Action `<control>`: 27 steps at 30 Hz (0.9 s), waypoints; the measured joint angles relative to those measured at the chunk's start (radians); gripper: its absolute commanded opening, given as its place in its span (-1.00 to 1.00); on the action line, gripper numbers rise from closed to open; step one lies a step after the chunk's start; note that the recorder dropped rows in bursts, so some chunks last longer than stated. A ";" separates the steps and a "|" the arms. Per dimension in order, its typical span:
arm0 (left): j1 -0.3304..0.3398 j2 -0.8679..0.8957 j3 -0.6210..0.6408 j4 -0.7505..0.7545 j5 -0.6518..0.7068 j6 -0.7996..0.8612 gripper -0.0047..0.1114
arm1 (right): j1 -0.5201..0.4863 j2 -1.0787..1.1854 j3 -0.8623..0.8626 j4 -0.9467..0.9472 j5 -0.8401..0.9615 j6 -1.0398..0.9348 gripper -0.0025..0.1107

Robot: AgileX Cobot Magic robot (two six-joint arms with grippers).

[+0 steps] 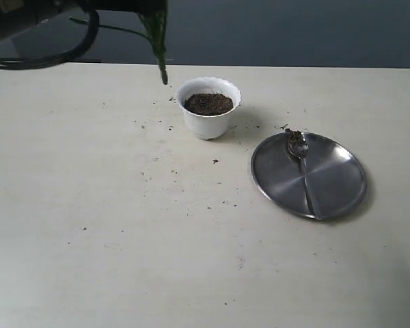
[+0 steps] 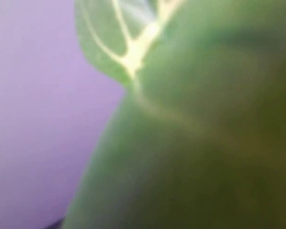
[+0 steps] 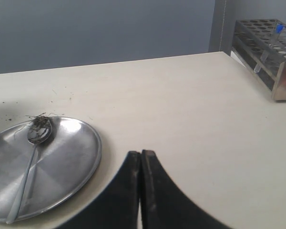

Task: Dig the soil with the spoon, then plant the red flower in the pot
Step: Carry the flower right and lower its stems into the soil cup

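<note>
Right gripper (image 3: 141, 153) pressed closed, test-tube rack (image 3: 269, 52) seen only by its camera

Smooth white plastic pot (image 1: 208, 121); dark crumbly fibrous soil (image 1: 208, 104); brushed, mirror-like steel plate (image 1: 338, 184); shiny metal spoon (image 1: 307, 180); matt cream table (image 1: 123, 239); waxy green pale-veined leaf of red flower (image 2: 190, 143); bare perforated metal rack (image 3: 264, 28).
</note>
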 measured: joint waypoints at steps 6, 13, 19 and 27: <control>-0.003 0.091 0.000 0.185 -0.134 -0.153 -0.91 | 0.000 0.000 0.000 0.000 0.000 0.000 -0.97; -0.003 0.179 -0.032 0.266 -0.186 -0.183 -0.91 | 0.000 0.000 0.000 0.000 0.000 0.000 -0.97; 0.080 0.245 -0.098 0.356 -0.281 -0.309 -0.91 | 0.000 0.000 0.000 0.000 0.000 0.000 -0.97; 0.198 0.357 -0.216 0.629 -0.422 -0.507 -0.91 | 0.000 0.000 0.000 0.000 0.000 0.000 -0.97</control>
